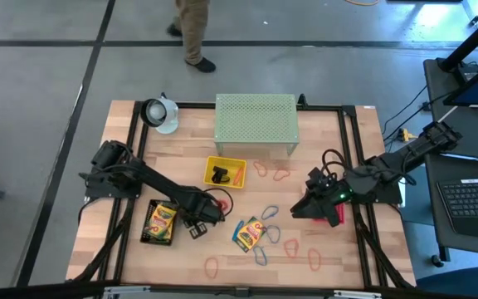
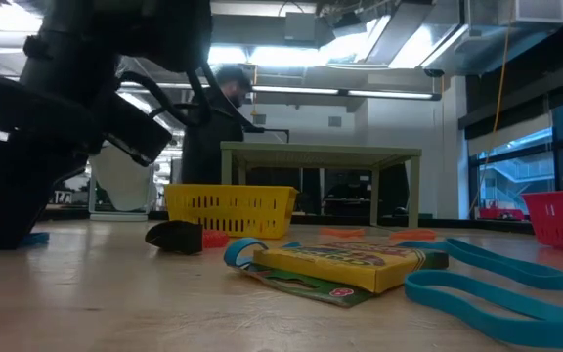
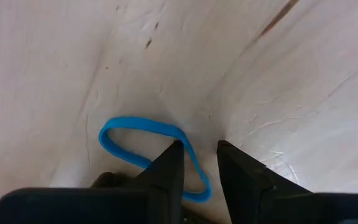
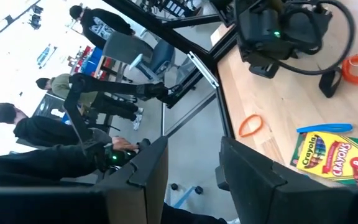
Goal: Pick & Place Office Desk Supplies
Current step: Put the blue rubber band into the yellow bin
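Counter: wood, carrying the supplies; a pale green mesh shelf (image 1: 255, 121) stands at the far edge and a yellow mesh tray (image 1: 225, 172) near the middle.
Left gripper (image 1: 208, 212): mine, low over the near-left part of the counter beside a crayon box (image 1: 160, 222). My jaws stand a little apart, straddling one side of a blue loop (image 3: 148, 148) that lies flat on the wood; I judge nothing pinched yet.
Right gripper (image 1: 309, 204): mine too, held over the right side. Jaws apart, with nothing between them.
Other supplies: a second crayon box (image 1: 249, 233) and red and blue loops are scattered toward the near edge.
Risk: the loop is thin and flat, so my fingertips could scrape the wood and close over it, or push it aside.
Views: only the left wrist view shows the loop between my jaws; the high view hides it under my arm, and the low view shows it no better.
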